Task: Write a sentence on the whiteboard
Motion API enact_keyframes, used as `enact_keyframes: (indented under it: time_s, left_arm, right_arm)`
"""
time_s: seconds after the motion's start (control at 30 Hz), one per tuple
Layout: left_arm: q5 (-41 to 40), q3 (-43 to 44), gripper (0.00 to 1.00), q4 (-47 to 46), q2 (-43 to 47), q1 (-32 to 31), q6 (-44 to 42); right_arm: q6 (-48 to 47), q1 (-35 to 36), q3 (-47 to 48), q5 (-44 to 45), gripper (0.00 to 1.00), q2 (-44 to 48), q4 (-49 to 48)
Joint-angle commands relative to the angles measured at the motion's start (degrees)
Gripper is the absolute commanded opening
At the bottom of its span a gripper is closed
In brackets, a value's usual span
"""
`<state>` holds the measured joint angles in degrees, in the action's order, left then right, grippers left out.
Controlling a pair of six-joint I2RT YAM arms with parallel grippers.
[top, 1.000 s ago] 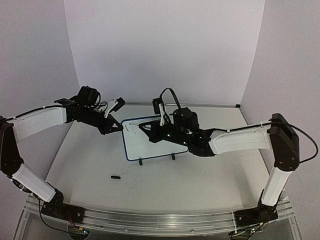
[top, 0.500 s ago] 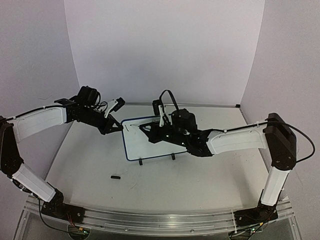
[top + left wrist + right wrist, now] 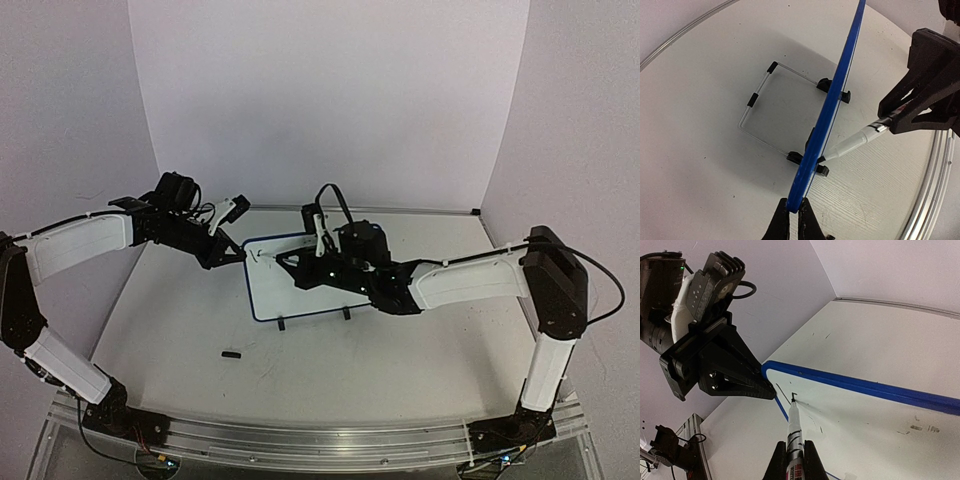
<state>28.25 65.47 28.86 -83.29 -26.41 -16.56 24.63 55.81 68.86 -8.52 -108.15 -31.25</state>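
The whiteboard [image 3: 300, 292], white with a blue frame, stands on two black feet mid-table. My left gripper [image 3: 238, 253] is shut on the board's upper left corner; the left wrist view shows its jaws [image 3: 793, 206] pinching the blue frame [image 3: 832, 107]. My right gripper [image 3: 290, 262] is shut on the black-and-white marker [image 3: 795, 432]. The marker's tip touches the board face [image 3: 870, 415] near the top left corner. Of the sentence, only a slanted line [image 3: 782, 392] and a small hooked stroke [image 3: 794, 395] show. The marker also shows in the left wrist view [image 3: 855, 142].
A small black cap [image 3: 231, 353] lies on the table in front of the board. A wire stand [image 3: 757, 100] props the board from behind. Faint old smudges [image 3: 922, 429] mark the board face. White walls enclose the table.
My right gripper has moved the marker a little to the left along the board's top left area. The left arm and the board have not moved.
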Motion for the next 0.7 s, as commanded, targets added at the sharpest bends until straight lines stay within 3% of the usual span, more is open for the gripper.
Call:
enact_keyframes:
  time_s: [0.0, 0.67]
  left_arm:
    - [-2.34, -0.42, 0.00, -0.78, 0.75, 0.13, -1.67]
    - [-2.44, -0.35, 0.00, -0.79, 0.81, 0.15, -1.71]
  right_arm:
    - [0.92, -0.35, 0.44, 0.64, 0.00, -1.76, -1.01]
    - [2.22, -0.33, -0.68, 0.78, 0.00, -3.03, -1.10]
